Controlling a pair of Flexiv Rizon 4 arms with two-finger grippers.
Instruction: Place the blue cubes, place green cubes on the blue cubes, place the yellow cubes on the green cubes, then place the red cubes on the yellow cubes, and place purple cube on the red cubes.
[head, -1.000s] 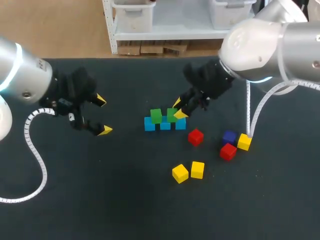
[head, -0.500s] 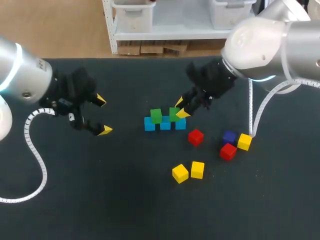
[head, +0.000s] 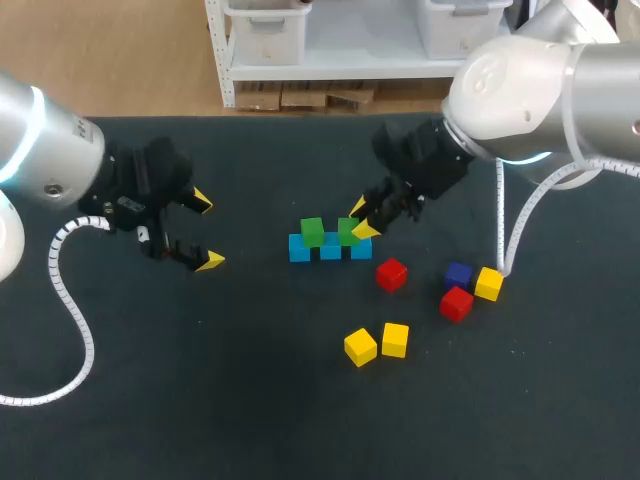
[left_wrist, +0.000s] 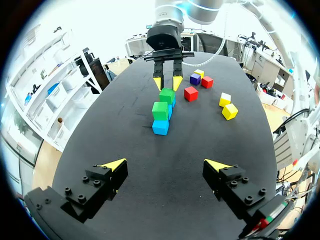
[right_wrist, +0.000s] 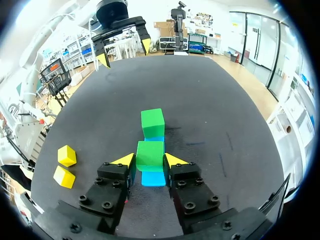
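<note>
Three blue cubes (head: 330, 248) lie in a row at mid-table. One green cube (head: 312, 232) sits on the row's left part. A second green cube (head: 345, 231) rests on the right part, and my right gripper (head: 360, 218) is shut on it. In the right wrist view this green cube (right_wrist: 150, 155) fills the gap between the yellow tips, with a blue cube (right_wrist: 153, 178) under it. My left gripper (head: 205, 231) hangs open and empty, well left of the row. From the left wrist view the stack (left_wrist: 160, 111) lies far ahead of the left gripper (left_wrist: 170, 167).
Loose cubes lie right of and in front of the row: a red cube (head: 391, 273), a purple cube (head: 459, 272), a yellow cube (head: 489, 283), another red cube (head: 456, 303), and two yellow cubes (head: 361, 347) (head: 395, 339) nearer the front.
My right arm has shifted slightly to the right, with its fingers staying around the green cube. That cube has shifted with it; the other cubes and the left arm have not moved.
</note>
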